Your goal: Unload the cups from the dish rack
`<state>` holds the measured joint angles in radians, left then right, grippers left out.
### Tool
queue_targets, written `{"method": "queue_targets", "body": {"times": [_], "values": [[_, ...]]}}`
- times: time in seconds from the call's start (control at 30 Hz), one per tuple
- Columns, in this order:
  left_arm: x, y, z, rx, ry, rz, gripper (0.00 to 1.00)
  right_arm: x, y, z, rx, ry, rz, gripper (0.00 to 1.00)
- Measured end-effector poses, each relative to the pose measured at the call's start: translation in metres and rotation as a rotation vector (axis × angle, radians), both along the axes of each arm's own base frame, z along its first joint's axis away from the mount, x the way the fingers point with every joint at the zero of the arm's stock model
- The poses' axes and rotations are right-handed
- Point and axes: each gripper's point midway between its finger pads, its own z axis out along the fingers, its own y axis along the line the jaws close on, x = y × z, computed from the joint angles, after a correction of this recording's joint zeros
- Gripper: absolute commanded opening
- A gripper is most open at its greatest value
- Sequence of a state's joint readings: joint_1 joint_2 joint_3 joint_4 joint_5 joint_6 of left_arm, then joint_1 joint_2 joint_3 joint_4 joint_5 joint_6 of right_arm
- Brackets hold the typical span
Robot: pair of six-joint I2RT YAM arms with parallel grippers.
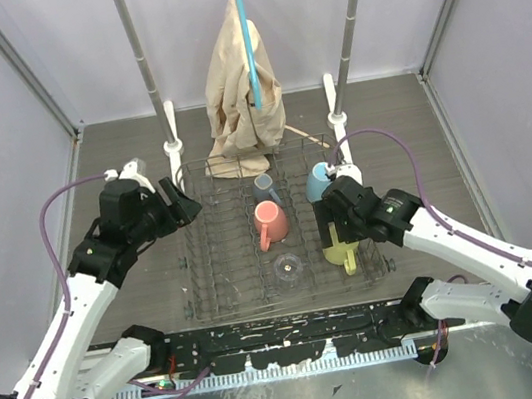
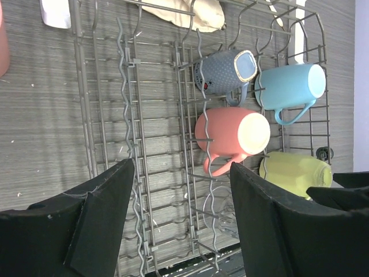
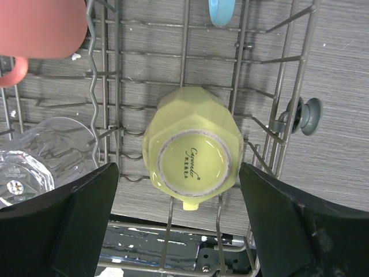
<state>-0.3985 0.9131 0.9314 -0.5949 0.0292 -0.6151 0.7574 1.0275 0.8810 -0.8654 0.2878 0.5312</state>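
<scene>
The dish rack (image 1: 217, 258) holds a salmon-pink mug (image 1: 272, 223), a grey-blue mug (image 1: 266, 188), a light blue mug (image 1: 319, 182), a pale yellow mug (image 1: 340, 249) and a clear glass (image 1: 290, 271). My left gripper (image 1: 183, 200) hovers open over the rack's left edge; between its fingers (image 2: 181, 164) are only rack wires (image 2: 138, 115), and the pink mug (image 2: 230, 133) lies just beyond. My right gripper (image 1: 334, 211) hangs open above the yellow mug (image 3: 193, 147). That mug stands upside down between the wide fingers (image 3: 177, 173), with a gap only on the left side.
A silver clothes rail with a beige cloth (image 1: 240, 82) stands behind the rack, its white feet (image 1: 174, 148) at the rack's back corners. Walls close in left and right. A salmon-pink edge (image 2: 2, 40) shows on the table left of the rack.
</scene>
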Motion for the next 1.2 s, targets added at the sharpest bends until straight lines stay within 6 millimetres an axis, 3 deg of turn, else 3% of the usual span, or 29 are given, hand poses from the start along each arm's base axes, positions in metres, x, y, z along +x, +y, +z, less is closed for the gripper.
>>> {"method": "queue_targets", "body": {"times": [0.4, 0.7, 0.87, 0.93, 1.03, 1.2], "values": [[-0.004, -0.005, 0.005, -0.033, -0.034, -0.029, 0.75, -0.005, 0.001, -0.039, -0.082, 0.122, 0.013, 0.92], [-0.005, -0.005, 0.002, -0.034, -0.026, -0.035, 0.76, -0.002, 0.004, -0.051, -0.093, 0.132, 0.012, 0.89], [-0.006, -0.006, 0.002, -0.035, -0.026, -0.036, 0.75, 0.001, 0.004, -0.052, -0.094, 0.121, 0.01, 0.62], [-0.006, -0.006, 0.002, -0.035, -0.025, -0.036, 0.75, 0.001, 0.004, -0.053, -0.096, 0.115, 0.009, 0.41], [-0.006, -0.006, 0.002, -0.036, -0.025, -0.038, 0.75, 0.002, 0.003, -0.053, -0.093, 0.108, 0.007, 0.03], [-0.006, -0.006, 0.002, -0.036, -0.026, -0.037, 0.75, 0.001, 0.003, -0.052, -0.085, 0.1, 0.006, 0.01]]}}
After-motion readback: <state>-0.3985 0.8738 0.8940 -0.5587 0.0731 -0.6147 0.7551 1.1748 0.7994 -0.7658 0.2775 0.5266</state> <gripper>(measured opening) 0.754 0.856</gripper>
